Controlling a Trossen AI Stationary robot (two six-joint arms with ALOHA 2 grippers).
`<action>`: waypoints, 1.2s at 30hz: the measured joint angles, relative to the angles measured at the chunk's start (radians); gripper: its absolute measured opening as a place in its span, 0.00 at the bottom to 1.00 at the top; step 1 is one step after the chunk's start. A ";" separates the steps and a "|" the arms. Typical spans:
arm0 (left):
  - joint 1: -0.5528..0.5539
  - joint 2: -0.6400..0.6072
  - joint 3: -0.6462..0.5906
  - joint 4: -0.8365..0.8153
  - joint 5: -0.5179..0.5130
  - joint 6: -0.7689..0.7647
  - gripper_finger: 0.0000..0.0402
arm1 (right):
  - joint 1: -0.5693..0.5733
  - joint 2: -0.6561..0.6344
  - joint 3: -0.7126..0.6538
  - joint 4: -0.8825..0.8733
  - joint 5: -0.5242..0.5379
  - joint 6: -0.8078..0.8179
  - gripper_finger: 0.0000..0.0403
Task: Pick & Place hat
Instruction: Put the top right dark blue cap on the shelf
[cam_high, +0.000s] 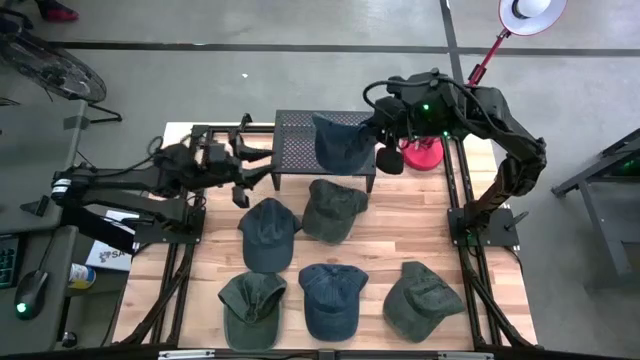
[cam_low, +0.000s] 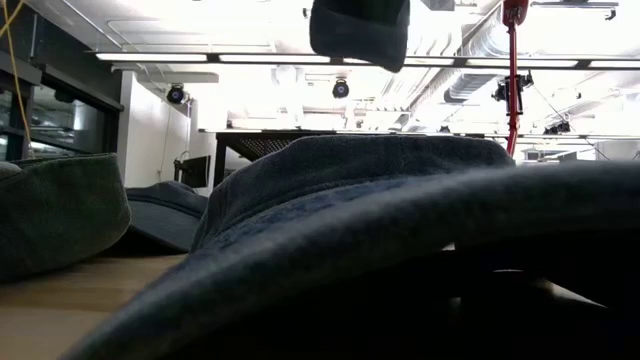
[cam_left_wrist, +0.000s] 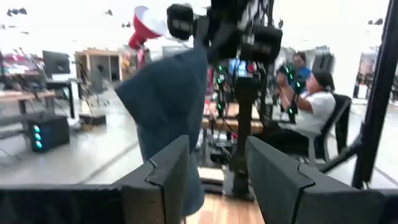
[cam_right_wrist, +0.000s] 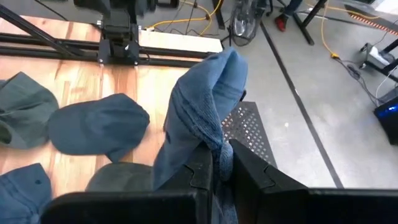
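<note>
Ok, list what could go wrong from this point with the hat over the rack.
1. The right gripper pinches only a fold of the blue hat, which hangs loosely; it could slip out.
2. The hat dangles over the black mesh rack, near its edge; released now, it may slide off onto the green hat below.
3. The left gripper, open, sits beside the rack, so the two arms might collide.

Wooden table (cam_high: 390, 235) (five caps (cam_high: 268, 231), black rack (cam_high: 300, 140))
</note>
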 joint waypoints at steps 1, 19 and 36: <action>0.000 -0.015 0.000 0.000 -0.002 0.006 0.39 | -0.012 0.002 0.000 -0.001 -0.013 -0.001 0.06; 0.000 -0.102 0.000 -0.018 -0.019 0.025 0.39 | -0.194 0.063 0.000 -0.040 -0.155 -0.090 0.06; 0.000 -0.102 0.000 -0.023 -0.018 0.025 0.39 | -0.317 0.154 0.000 -0.082 -0.244 -0.154 0.06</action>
